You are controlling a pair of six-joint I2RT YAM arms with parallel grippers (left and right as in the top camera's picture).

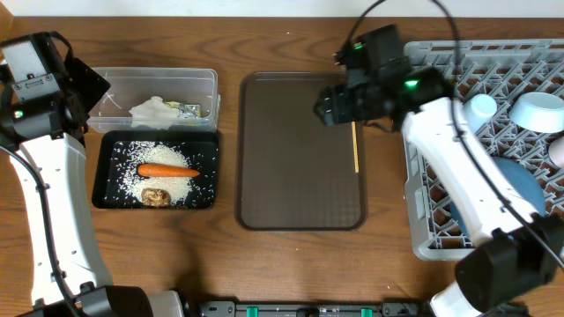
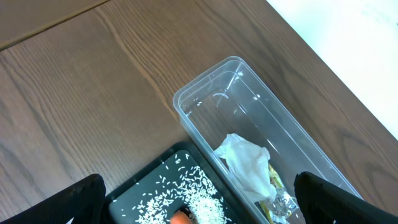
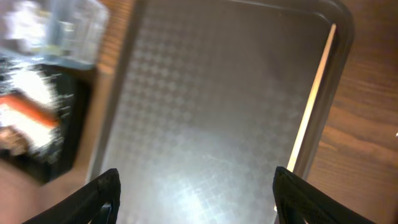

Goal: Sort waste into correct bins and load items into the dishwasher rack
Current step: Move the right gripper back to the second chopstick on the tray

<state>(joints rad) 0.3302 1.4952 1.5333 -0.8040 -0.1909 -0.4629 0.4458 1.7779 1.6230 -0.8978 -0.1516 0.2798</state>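
Note:
The black tray (image 1: 106, 195) holds white rice (image 1: 159, 172), an orange carrot (image 1: 167, 171) and a brown food lump (image 1: 157, 196). The clear tub (image 1: 208, 81) behind it holds crumpled tissue (image 1: 155, 111) and a green-yellow wrapper (image 1: 188, 110). Wooden chopsticks (image 1: 355, 146) lie along the right edge of the brown serving tray (image 1: 300, 150); they also show in the right wrist view (image 3: 316, 102). The grey rack (image 1: 423, 202) holds a blue plate (image 1: 520, 189), a white bowl (image 1: 539, 112) and a cup (image 1: 481, 110). My right gripper (image 3: 196, 199) is open above the serving tray. My left gripper (image 2: 199, 205) is open above the bins.
The wooden table (image 1: 291, 264) lies in front of the trays. The rack takes up the right side. My left arm (image 1: 53, 176) stands at the far left beside the black tray.

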